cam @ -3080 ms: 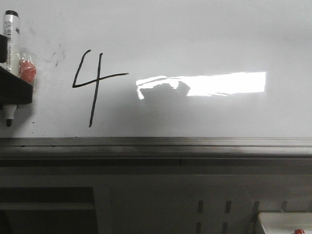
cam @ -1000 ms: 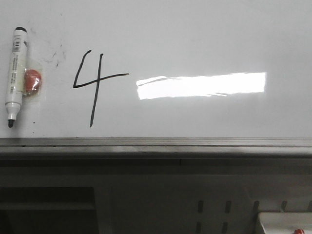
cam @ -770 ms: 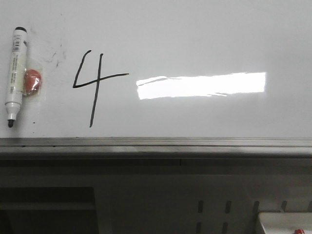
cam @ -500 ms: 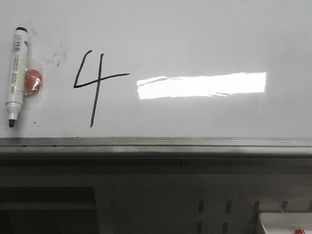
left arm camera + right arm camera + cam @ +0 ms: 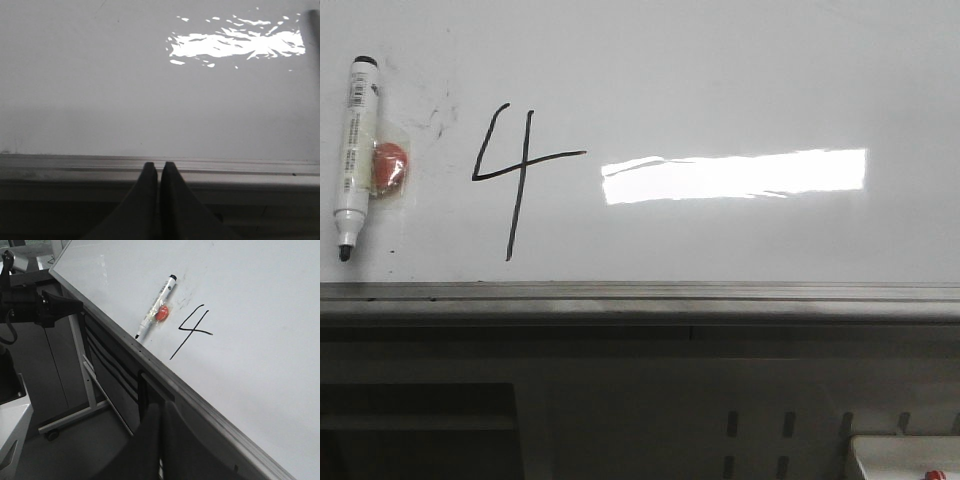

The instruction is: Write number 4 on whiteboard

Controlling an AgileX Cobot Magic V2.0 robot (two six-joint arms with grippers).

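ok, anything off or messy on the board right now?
Nothing serious. The number 4 is clean on the whiteboard. The marker sits uncapped, tip down, left of the digit beside an orange blob, and faint grey smudges show between them. Both grippers are shut and clear of the board.

one large glossy white whiteboard [image 5: 720,80] with one grey metal bottom rail [image 5: 640,292]. one thin black hand-drawn number 4 [image 5: 515,170] on it. one white marker with a black tip [image 5: 353,155], and one round orange-red magnet [image 5: 388,168] beside it. one bright rectangular light reflection [image 5: 735,175]. two dark grippers, one left [image 5: 159,172], one right [image 5: 161,412].
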